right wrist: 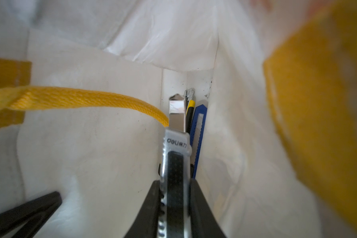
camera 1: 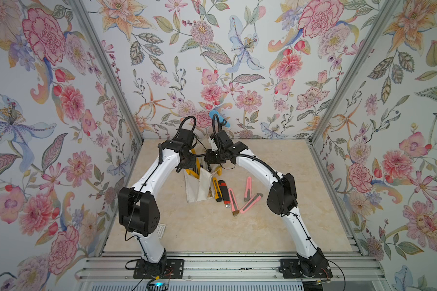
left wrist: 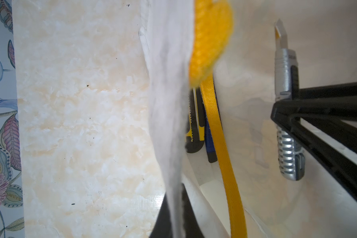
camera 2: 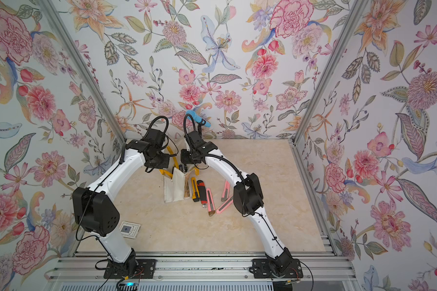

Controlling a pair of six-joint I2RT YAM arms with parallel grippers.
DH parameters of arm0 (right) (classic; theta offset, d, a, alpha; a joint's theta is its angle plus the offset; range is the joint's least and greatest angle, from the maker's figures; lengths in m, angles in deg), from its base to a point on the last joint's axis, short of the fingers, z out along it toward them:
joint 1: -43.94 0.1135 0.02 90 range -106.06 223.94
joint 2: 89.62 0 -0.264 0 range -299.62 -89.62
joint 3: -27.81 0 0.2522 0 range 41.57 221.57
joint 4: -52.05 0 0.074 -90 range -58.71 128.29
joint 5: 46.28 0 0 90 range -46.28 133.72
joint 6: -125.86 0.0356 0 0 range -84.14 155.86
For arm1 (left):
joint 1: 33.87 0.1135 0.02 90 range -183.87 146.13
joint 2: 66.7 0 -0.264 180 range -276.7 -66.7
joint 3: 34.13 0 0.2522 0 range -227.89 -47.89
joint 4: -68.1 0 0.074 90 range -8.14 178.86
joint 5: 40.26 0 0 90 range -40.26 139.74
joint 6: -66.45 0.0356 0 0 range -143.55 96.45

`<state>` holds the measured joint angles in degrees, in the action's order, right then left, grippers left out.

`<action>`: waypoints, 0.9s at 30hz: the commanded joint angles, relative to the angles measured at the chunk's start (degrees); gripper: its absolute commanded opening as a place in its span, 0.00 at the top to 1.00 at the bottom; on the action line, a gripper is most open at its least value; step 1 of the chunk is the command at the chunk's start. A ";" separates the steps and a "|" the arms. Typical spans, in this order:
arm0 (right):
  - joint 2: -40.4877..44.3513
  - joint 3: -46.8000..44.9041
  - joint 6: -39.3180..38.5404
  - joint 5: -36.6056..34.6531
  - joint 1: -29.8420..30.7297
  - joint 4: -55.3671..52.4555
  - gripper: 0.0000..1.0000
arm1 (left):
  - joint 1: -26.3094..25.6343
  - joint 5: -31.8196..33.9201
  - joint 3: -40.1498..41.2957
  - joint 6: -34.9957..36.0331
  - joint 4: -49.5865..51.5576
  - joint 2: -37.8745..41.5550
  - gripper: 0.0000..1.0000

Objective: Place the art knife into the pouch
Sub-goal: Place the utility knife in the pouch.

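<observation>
— Where is the silver-and-black art knife (right wrist: 175,160)?

— In the right tool (right wrist: 174,182). The jaws stand narrow and are clamped on its ribbed handle. Its nose points down into the off-white canvas pouch (camera 1: 196,190), and the right wrist view shows pale fabric walls on every side of it.

— And the pouch itself?

— It lies a little left of the middle of the beige marbled desk (camera 1: 212,231), with its mouth toward the far edge. The left tool (left wrist: 174,195) is pinched tight on one fabric wall at the mouth, and that wall stands up off the desk. A yellow woven loop handle (right wrist: 80,99) hangs across the opening.

— Anything already inside?

— Two things: a yellow-and-black utility knife (right wrist: 190,110) and a blue plastic cutter (right wrist: 199,134). They sit side by side, deep beyond the art knife's nose. I cannot tell whether it touches them.

— What lies outside?

— Just right of the pouch is a yellow-bodied box cutter (camera 1: 216,190). Next comes a black-and-red cutter (camera 1: 224,192), then a long pink plastic cutter (camera 1: 232,201). A short pink one (camera 1: 247,190) and a slanted pink one (camera 1: 250,203) lie nearer the right edge.
</observation>
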<state>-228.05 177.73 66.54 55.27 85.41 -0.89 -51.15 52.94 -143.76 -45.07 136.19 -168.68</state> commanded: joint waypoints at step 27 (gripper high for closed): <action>7.58 9.55 -5.49 1.26 -1.56 -2.14 0.48 | -0.05 1.28 -2.14 -0.98 -1.83 1.11 1.00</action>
<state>-226.60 184.85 62.76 56.76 84.86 -2.22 -51.15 53.14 -143.87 -45.66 135.97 -168.68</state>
